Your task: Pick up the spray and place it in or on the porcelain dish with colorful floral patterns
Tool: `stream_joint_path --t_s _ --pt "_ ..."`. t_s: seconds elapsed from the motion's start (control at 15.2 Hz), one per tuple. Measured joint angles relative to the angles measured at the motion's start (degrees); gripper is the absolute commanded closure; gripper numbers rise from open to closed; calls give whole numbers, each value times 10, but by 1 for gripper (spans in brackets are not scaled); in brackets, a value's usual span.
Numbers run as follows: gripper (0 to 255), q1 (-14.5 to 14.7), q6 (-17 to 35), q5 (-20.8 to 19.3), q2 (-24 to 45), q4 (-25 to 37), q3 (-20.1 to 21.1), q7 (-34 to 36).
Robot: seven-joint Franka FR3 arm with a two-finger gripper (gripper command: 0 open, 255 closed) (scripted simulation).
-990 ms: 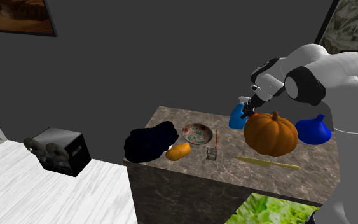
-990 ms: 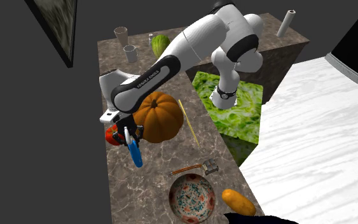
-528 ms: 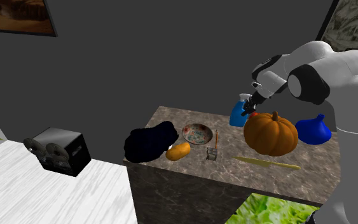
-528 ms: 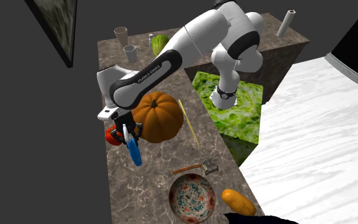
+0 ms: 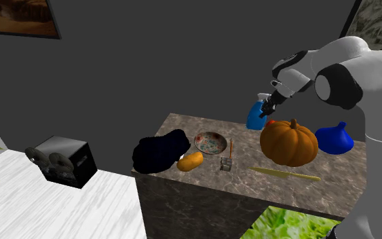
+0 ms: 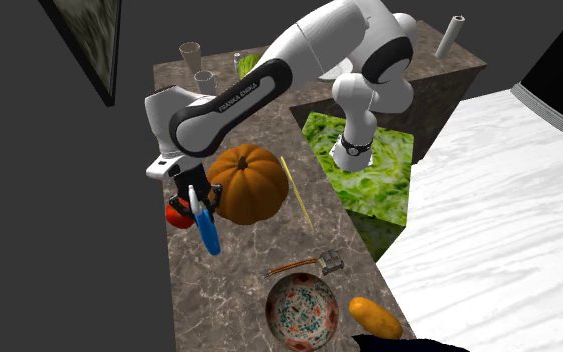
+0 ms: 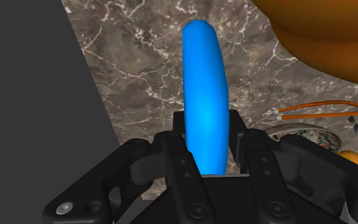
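One blue spray bottle (image 6: 208,232): we found it pinched in the gripper (image 6: 198,206), over the wall-side edge of the counter (image 6: 231,292), just beside the pumpkin (image 6: 251,184). One flowered dish (image 6: 302,311): near the counter's end, well apart.

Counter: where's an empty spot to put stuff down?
The biggest bare patch of counter runs along the wall, between the pumpkin and the dish, beneath the held spray. A thinner strip lies between the yellow knife and the counter's edge. Crowded: around the dish, with the small wired metal device and orange lump close by.
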Motion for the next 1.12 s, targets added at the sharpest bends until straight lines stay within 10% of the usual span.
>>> stream_joint_path --t_s 0.66,1.12 --pt "255 16 -38 -45 -38 28 -24 45" --pt "255 128 43 -90 -116 -52 -31 121"
